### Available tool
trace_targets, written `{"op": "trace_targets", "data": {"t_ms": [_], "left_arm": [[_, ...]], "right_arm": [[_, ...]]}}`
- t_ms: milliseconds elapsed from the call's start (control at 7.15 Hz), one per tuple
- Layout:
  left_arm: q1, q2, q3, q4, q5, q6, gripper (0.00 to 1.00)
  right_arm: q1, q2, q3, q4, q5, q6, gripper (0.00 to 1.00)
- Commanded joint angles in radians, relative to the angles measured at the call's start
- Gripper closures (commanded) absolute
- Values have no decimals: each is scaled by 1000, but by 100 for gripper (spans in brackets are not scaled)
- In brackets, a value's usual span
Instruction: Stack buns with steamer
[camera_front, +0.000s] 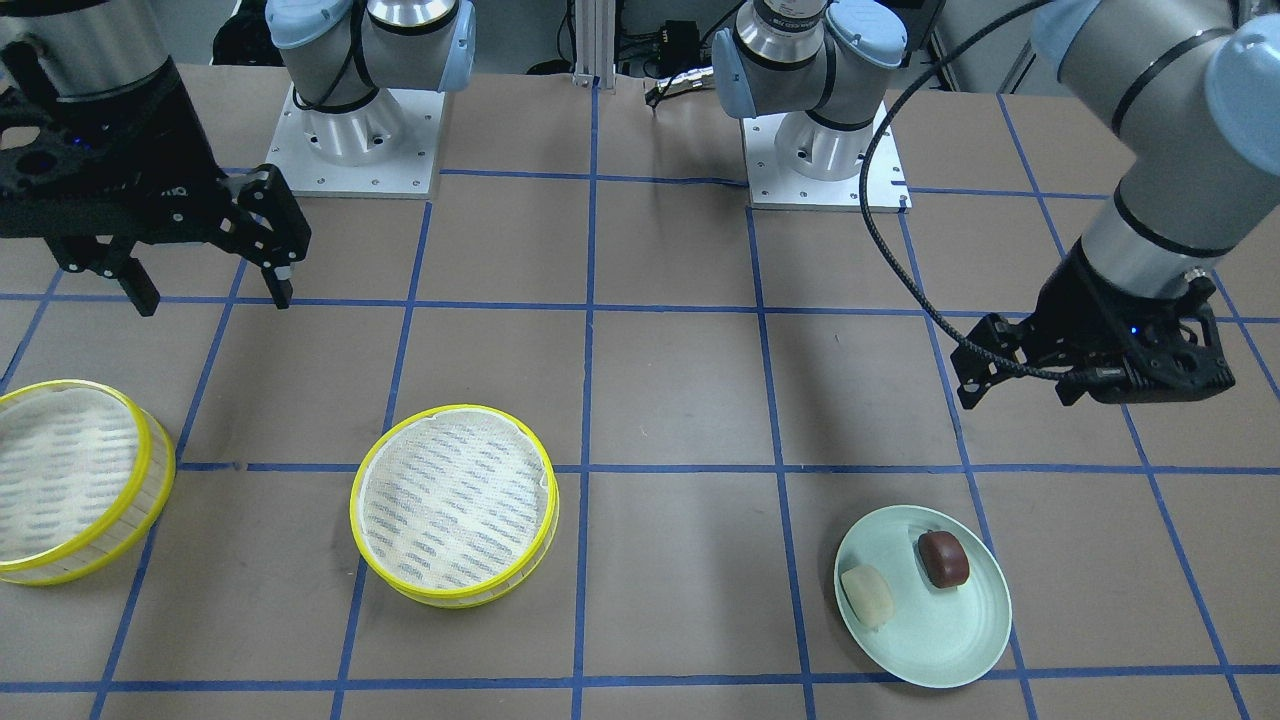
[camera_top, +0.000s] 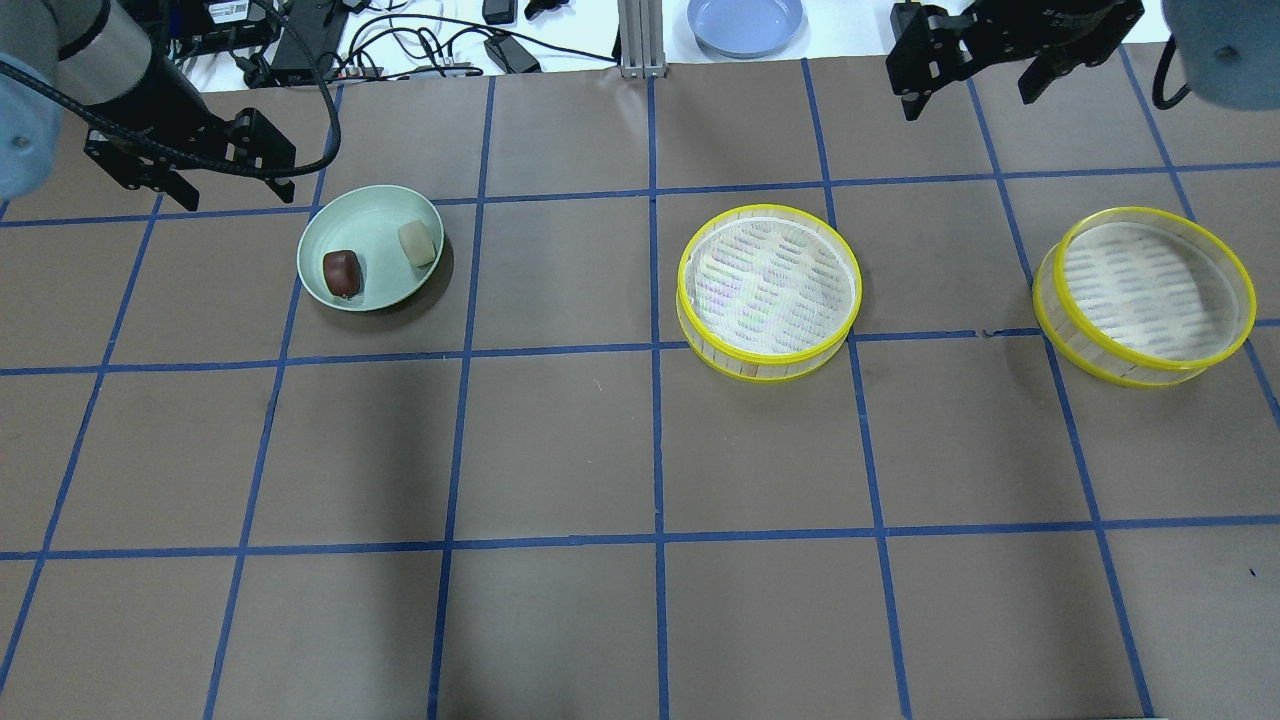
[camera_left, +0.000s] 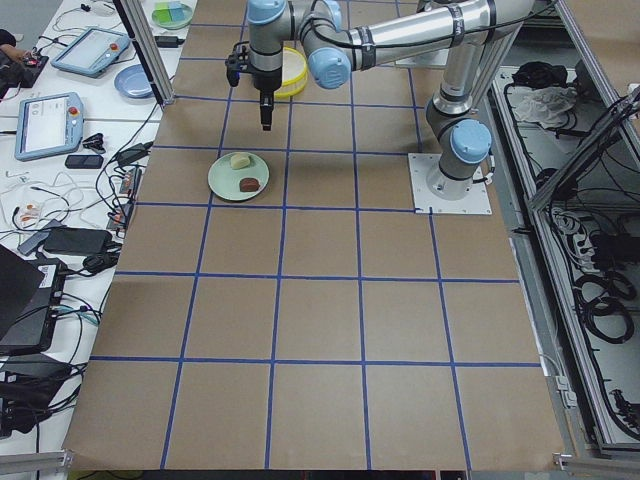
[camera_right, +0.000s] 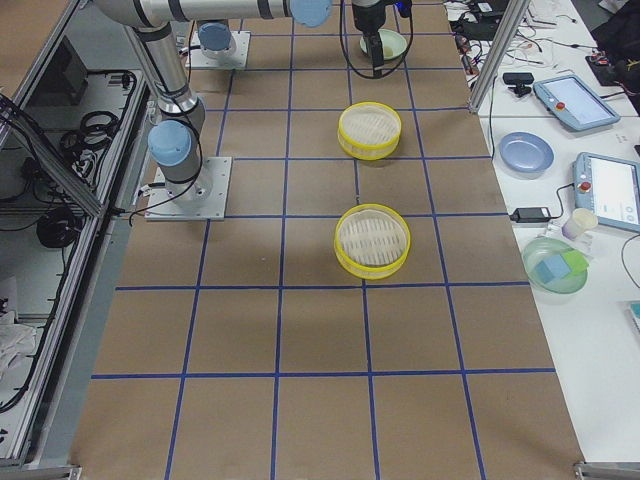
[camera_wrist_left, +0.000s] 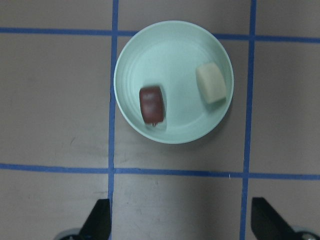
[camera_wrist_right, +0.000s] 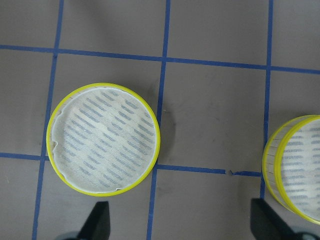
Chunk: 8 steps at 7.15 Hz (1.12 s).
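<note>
You are looking at a wide table covered in brown paper and ruled into squares by blue tape. The left gripper hangs in the air on your robot's left side, near the plate, and its wrist camera shows you both black fingertips spread wide with nothing between them. The right gripper hangs above the robot's right half of the table, its fingertips likewise set far apart and holding nothing. You see two round steamer baskets with yellow rims and white slotted liners. The inner steamer basket sits just to the right of the table's middle. The outer steamer basket stands well apart from it, near the table's right end. On the robot's left side you find the round pale green plate lying flat on the paper. Both buns rest on it, apart from each other. The small oblong dark reddish-brown bun lies toward the plate's left. The small oblong cream-white bun lies toward its right edge, on the side facing the steamers.
</note>
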Motion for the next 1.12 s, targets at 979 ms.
{"op": "trace_targets", "data": {"t_ms": [979], "left_arm": [[-18,-377,-17,466,-254,-355,6]], "right_arm": [[-475,278,-16,-175,26,-673,0]]}}
